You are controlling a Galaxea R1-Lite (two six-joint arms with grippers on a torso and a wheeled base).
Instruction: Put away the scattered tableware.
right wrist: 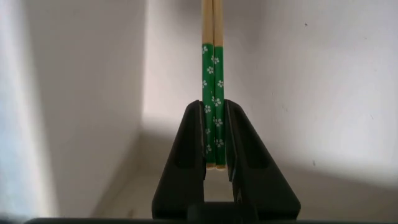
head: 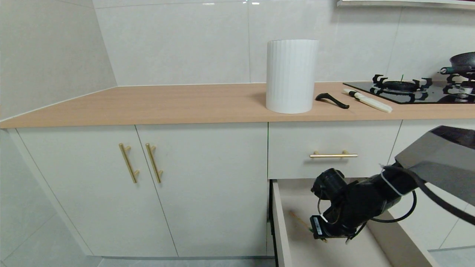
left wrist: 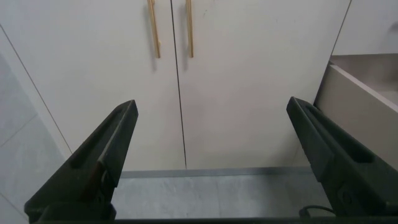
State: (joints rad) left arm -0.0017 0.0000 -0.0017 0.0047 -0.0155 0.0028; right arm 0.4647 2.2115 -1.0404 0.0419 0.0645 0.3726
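Head cam: right gripper (head: 319, 231) sits low in the open drawer (head: 280, 222), near right, with the chopsticks (head: 298, 219). A black utensil (head: 331, 99) and a pale utensil (head: 367, 100) lie on the counter (head: 167, 104), right of the white canister (head: 291, 76).
L wrist: left gripper (left wrist: 211, 112), jaws wide apart, faces the cabinet doors (left wrist: 249, 81).
R wrist: jaws clamped on the chopsticks' green-patterned ends, inside the drawer.

I see a home kitchen, wood-look countertop (head: 167, 105), black gas hob (head: 404, 91) with a pan (head: 462, 60), white cabinets (head: 207, 193) with brass handles, tiled wall (head: 178, 40)
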